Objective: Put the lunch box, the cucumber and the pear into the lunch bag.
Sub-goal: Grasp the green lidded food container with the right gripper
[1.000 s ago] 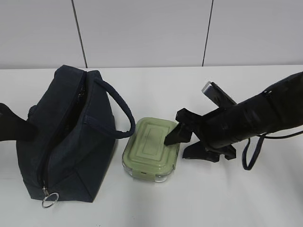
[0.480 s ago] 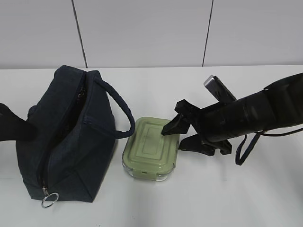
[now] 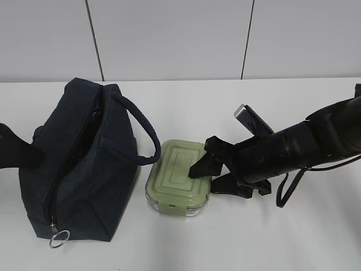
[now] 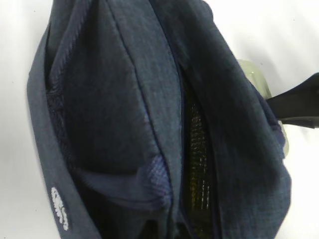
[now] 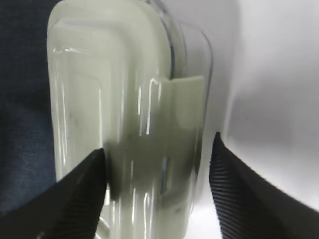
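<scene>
Exterior view: right gripper (image 3: pixel 207 171) lower and further left than a second ago, now straddling the right end of the lunch box (image 3: pixel 180 178), one finger over the lid, the other beside the glass wall. Jaws spread, not yet closed, per right wrist view (image 5: pixel 155 191). Lunch box on the table just beside the unzipped lunch bag (image 3: pixel 76 164). Grasp likely imminent. Left gripper shut and still; cucumber and pear nowhere seen.
</scene>
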